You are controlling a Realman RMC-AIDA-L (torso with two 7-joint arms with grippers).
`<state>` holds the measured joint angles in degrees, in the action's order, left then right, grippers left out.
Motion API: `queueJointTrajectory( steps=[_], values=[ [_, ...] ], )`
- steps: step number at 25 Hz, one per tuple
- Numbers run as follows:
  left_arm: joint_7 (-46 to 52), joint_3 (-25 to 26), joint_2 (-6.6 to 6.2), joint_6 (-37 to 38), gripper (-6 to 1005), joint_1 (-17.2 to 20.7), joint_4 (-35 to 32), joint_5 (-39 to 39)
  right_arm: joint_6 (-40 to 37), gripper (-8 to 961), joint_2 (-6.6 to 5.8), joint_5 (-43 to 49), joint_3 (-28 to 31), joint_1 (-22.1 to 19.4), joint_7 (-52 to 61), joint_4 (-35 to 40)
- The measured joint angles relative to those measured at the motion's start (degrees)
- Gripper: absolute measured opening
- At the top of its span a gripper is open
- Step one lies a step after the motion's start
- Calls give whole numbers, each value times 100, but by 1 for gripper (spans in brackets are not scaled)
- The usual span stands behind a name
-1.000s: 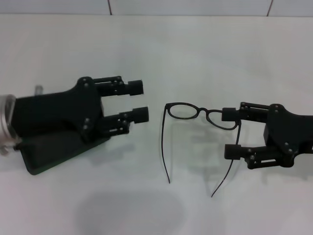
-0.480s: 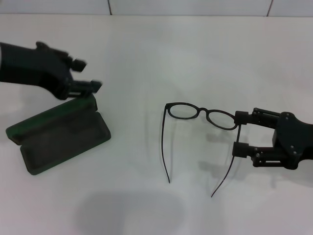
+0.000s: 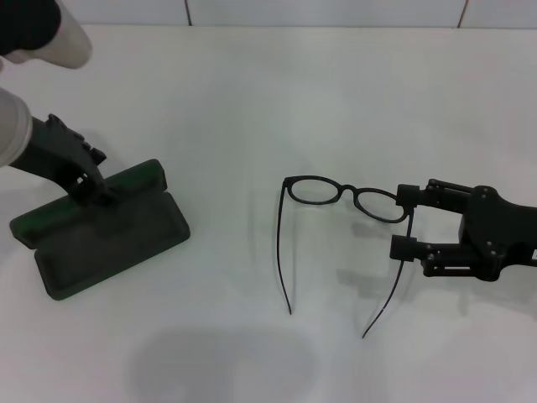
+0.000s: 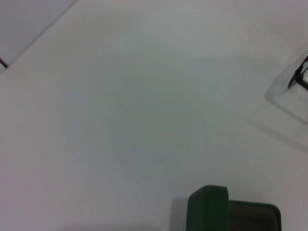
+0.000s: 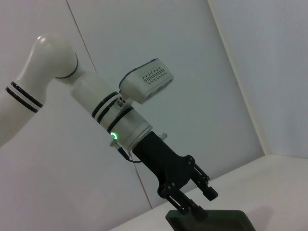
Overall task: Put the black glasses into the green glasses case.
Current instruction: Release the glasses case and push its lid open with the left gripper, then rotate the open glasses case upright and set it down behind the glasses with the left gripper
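The black glasses (image 3: 347,192) lie unfolded on the white table, lenses toward the far side, temple arms pointing toward me; a bit of them shows in the left wrist view (image 4: 299,77). The green glasses case (image 3: 109,239) lies open at the left, and shows in the left wrist view (image 4: 226,211) and the right wrist view (image 5: 211,219). My right gripper (image 3: 404,222) is open, well above the glasses' right end, its fingers either side of the right temple hinge. My left gripper (image 3: 88,185) is at the case's lid, fingers apart in the right wrist view (image 5: 199,199).
The white table (image 3: 268,101) spreads around both things. A wall with tile seams (image 3: 186,10) runs along the far edge. My left arm's white forearm (image 3: 8,112) reaches in from the upper left corner.
My left gripper has swung from above the case back to the left and now sits at the lid, uncovering the case. My right gripper backed off slightly, then edged toward the glasses.
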<state>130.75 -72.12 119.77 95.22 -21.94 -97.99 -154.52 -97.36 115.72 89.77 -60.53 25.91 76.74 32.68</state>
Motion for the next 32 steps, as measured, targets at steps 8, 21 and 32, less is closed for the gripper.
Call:
queueJointTrajectory(
  steps=[8, 21, 32],
  values=[
    [-4, -30, -7, -105, 577, -125, 486, -345, 15, 869, 14, -3, 26, -28, -101, -80],
    [91, -96, -10, -122, 573, -340, 845, -781, 104, 868, 16, -4, 32, -11, -178, -167],
    [93, -114, -22, -4, 314, -364, 873, -780, 103, 868, 14, -9, 42, -2, -305, -368]
  ],
)
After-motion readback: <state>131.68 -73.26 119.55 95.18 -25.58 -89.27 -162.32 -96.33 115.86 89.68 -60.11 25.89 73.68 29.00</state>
